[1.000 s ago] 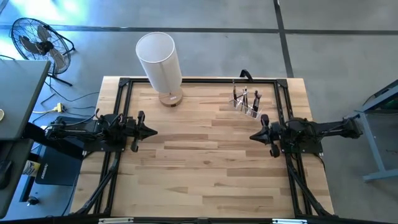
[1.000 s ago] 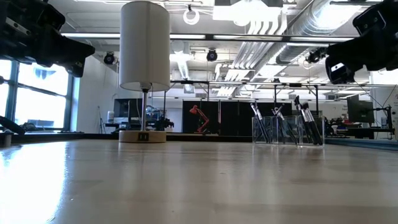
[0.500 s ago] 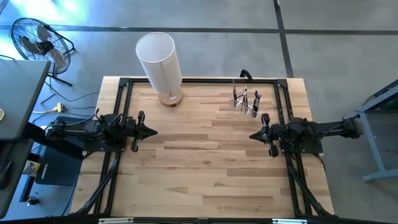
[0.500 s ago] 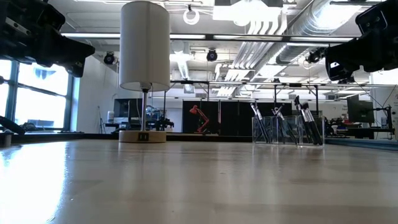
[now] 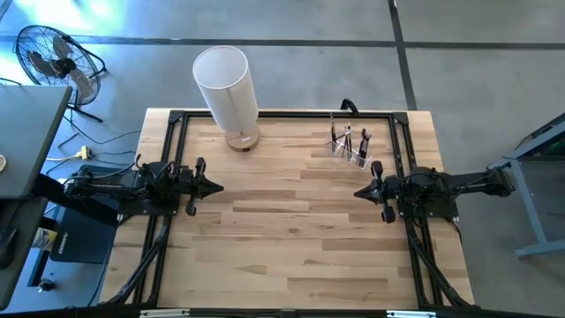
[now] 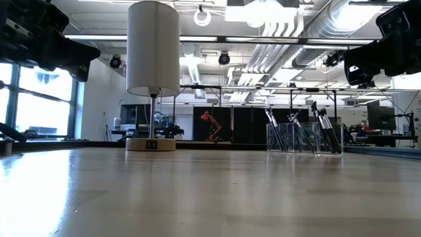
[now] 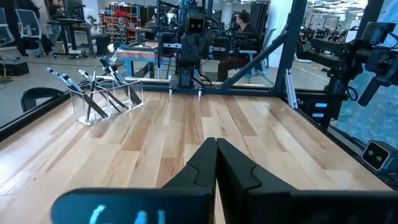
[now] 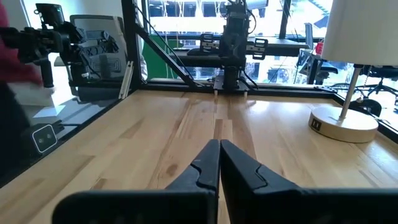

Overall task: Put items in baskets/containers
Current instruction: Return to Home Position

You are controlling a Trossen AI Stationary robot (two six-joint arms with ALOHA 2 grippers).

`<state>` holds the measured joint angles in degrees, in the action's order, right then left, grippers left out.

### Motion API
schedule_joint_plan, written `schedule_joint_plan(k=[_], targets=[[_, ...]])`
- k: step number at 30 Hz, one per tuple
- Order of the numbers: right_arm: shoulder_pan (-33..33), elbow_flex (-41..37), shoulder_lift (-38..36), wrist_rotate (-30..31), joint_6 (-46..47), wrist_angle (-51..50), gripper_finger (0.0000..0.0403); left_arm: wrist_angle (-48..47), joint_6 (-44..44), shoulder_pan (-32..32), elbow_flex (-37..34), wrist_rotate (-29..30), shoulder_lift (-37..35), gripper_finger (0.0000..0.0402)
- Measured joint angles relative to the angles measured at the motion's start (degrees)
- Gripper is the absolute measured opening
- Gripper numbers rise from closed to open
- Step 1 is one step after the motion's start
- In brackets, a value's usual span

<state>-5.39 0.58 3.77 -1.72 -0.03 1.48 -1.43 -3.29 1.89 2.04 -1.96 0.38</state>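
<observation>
Several thin dark-handled brushes (image 6: 322, 128) stand tilted in a small clear holder (image 5: 350, 147) at the table's far right, also in the left wrist view (image 7: 109, 99). A tall white cylinder (image 5: 225, 84) stands on a thin stem over a tan wooden base (image 5: 241, 140) at the far middle-left. My left gripper (image 5: 219, 186) hovers level at the left side, shut on nothing (image 7: 216, 149). My right gripper (image 5: 357, 193) hovers level at the right side, below the holder in the picture, shut on nothing (image 8: 219, 148).
A black frame (image 5: 282, 115) runs along the table's far, left and right edges. The bare wooden top (image 5: 291, 238) lies between the two grippers and toward the near edge. A fan (image 5: 53, 57) and a grey desk (image 5: 26, 132) stand on the floor at the left.
My right gripper has rolled a little about its own pointing line and stayed in place. Nothing else has moved.
</observation>
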Motion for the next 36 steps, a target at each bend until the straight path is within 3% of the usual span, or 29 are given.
schedule_joint_plan(k=[36], targets=[[0.0,0.0,0.0,0.0,0.0,0.0,0.0005,0.0,0.0,0.0,0.0,0.0,0.0,0.0001]])
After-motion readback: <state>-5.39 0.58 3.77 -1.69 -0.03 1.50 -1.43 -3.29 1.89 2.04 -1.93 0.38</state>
